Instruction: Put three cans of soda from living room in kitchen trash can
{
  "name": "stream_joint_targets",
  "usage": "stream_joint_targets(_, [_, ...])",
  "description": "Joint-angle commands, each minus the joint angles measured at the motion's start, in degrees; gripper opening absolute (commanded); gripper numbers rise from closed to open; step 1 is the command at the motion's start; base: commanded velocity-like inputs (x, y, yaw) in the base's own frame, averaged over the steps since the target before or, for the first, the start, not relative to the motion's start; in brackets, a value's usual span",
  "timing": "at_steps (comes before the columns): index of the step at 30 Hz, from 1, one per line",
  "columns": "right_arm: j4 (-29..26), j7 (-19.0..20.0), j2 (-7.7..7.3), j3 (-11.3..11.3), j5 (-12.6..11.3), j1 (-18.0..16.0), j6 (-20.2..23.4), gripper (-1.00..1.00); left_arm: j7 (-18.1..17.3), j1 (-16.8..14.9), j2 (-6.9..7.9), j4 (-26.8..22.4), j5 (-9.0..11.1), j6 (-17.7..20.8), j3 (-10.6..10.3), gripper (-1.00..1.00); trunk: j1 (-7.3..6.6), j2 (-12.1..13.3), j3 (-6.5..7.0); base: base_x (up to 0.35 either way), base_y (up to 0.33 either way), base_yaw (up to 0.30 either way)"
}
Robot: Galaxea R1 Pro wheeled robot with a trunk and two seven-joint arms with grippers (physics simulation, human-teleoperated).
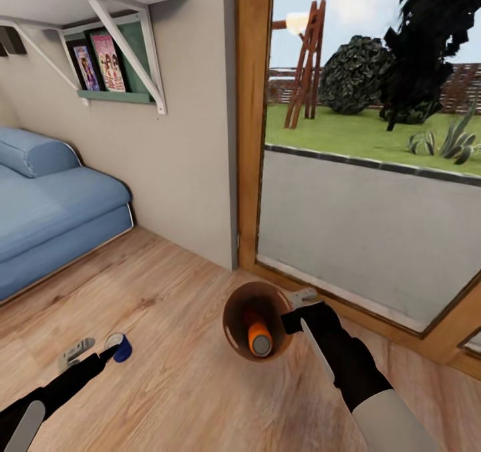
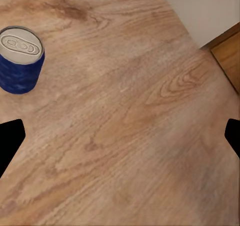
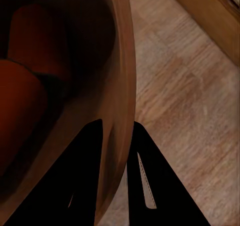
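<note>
One dark blue soda can (image 2: 20,65) stands upright on the wood floor (image 1: 167,345), just beside our left claw (image 2: 120,133), whose fingers are wide apart. We judge it light, thin-walled and smooth, so we would take it around the middle of its body. Our right claw (image 3: 117,136) is clamped on the rim of the trash can (image 1: 234,305), where at least one orange can (image 1: 258,340) lies inside.

1. Floor (image 1: 167,345): pale wood planks w/ visible grain, runs to the beige wall & the wood-framed glass door.
2. Dark blue soda can (image 1: 119,347) stands upright on the floor, silver top up; in left wrist view (image 2: 20,59) bare planks all around it.
3. Blue sofa (image 1: 53,218) sits on the floor along the wall, well apart from the blue can.
4. Copper-brown trash can (image 1: 257,319) is over the floor nr the door frame; can't tell if it rests on it.
</note>
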Motion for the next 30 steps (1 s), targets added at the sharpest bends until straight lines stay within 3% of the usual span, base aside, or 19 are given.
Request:
stream_joint_targets(1, [-0.04, 0.20, 0.01, 0.01, -0.41, -0.03, -0.03, -1.00, 0.04, 0.00, 0.00, -0.07, -0.02, 0.31, 0.02, 1.00, -0.01, -0.01, 0.01, 0.323, 0.000, 0.000])
stream_joint_targets(11, [1.19, 0.28, 0.04, 0.29, -0.43, -0.05, 0.04, -1.00, 0.43, 0.01, 0.03, -0.80, -0.22, 1.03, 0.13, 1.00, -0.01, -0.01, 0.01, 0.088, 0.000, 0.000])
stream_joint_targets(16, [2.36, 0.49, 0.40, 0.37, -0.54, -0.08, 0.09, -1.00, 0.46, -0.17, 0.67, -2.04, -0.20, 6.28, 0.13, 1.00, -0.01, -0.01, 0.01, 0.004, 0.000, 0.000])
stream_joint_targets(20, [2.73, 0.48, 0.80, 0.38, -0.51, -0.07, 0.13, -1.00, 0.56, -0.79, 2.05, -2.44, 0.14, 9.87, 0.31, 1.00, -0.01, -0.01, 0.01, 0.000, 0.000, 0.000])
stream_joint_targets(22, [2.89, 0.50, 0.97, 0.34, -0.55, -0.10, 0.16, -1.00, 0.82, -2.74, 3.18, -2.57, 0.35, 13.68, 1.89, 1.00, -0.01, -0.01, 0.01, 0.000, 0.000, 0.000])
stream_joint_targets(28, [2.94, 0.54, 1.04, 0.21, -0.82, -0.12, 0.08, -1.00, 3.76, -8.47, 3.90, -2.48, 0.41, 16.79, 3.67, 1.00, -0.01, -0.01, 0.01, 0.000, 0.000, 0.000])
stream_joint_targets(29, [2.94, 0.54, 1.04, 0.15, -0.88, -0.12, 0.07, -1.00, 5.72, -9.98, 3.97, -2.38, 0.42, 16.90, 4.04, 1.00, -0.01, -0.01, 0.01, 0.000, 0.000, 0.000])
stream_joint_targets(30, [2.94, 0.55, 1.00, -0.12, -0.95, -0.12, 0.07, -1.00, 8.87, -10.94, 3.85, -2.13, 0.44, 16.87, 5.88, 1.00, -0.01, -0.01, 0.01, 0.000, 0.000, 0.000])
